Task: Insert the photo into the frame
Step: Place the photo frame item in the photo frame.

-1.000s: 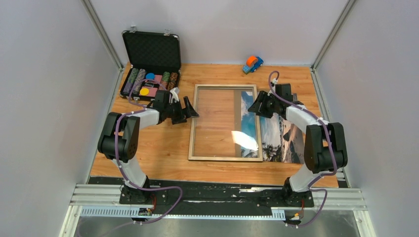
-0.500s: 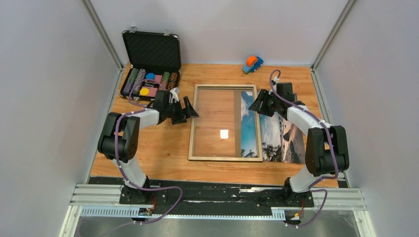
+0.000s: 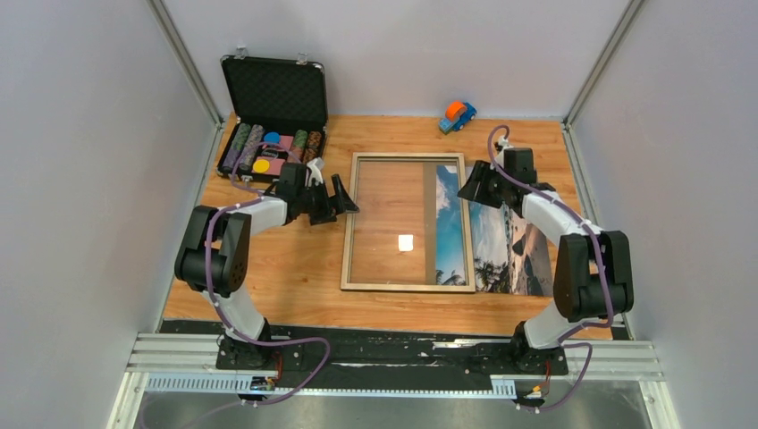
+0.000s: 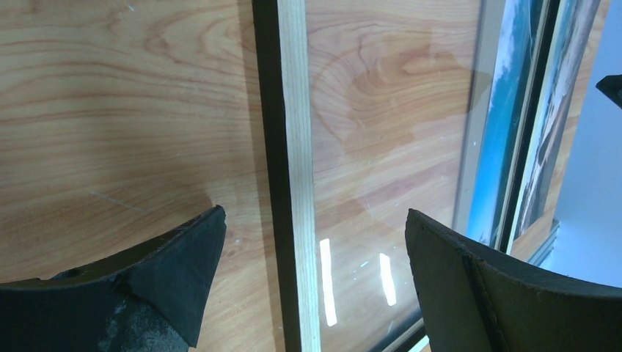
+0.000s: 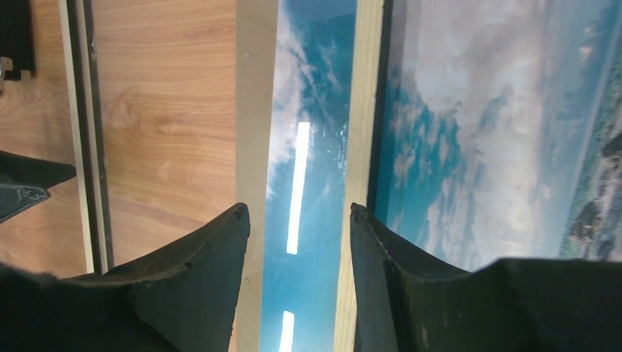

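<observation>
The frame (image 3: 349,223) lies flat mid-table, a pale wood rim around clear glass. The photo (image 3: 514,241), a blue-sky beach print, lies flat with its left strip under the frame's right side and the rest out to the right. My left gripper (image 3: 345,198) is open, low at the frame's left rail (image 4: 293,147), one finger on each side of it and touching nothing. My right gripper (image 3: 468,188) is open above the frame's right rail (image 5: 363,110) near the far corner. The photo (image 5: 477,132) shows under the glass between its fingers and beyond the rail.
An open black chip case (image 3: 273,107) stands at the back left corner. A small toy car (image 3: 457,114) sits at the back edge. Grey walls close in the wooden table (image 3: 268,259) on three sides.
The right gripper has drawn slightly back and to the right. The bright reflection on the glass shrank and shifted left. The left arm has stayed still.
</observation>
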You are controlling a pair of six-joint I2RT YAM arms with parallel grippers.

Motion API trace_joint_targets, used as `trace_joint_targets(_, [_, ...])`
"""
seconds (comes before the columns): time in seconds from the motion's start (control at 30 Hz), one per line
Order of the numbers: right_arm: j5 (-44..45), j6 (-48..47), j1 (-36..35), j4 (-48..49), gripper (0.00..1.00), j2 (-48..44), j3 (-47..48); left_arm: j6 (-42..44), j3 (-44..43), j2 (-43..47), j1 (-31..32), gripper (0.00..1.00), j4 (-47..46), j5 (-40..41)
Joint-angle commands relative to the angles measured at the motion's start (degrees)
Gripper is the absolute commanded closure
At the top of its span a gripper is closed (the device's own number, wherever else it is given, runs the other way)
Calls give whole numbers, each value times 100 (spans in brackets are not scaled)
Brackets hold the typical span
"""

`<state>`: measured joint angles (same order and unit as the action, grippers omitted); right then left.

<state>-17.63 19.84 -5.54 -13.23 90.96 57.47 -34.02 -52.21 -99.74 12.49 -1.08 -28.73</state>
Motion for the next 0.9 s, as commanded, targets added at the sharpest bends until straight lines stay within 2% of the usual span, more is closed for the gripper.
trace_joint_targets(0.0, [242, -368, 378, 67, 48, -302, 186, 243, -164, 388, -27, 0, 67, 134])
trace_joint_targets(0.5, [-278, -1160, 2246, -371, 48, -623, -11, 652, -581, 682, -15, 0, 650, 260])
trace_joint_targets(0.87, [-499, -1533, 2763, -593, 48, 40, 249, 630, -681, 689, 77, 0, 664, 157])
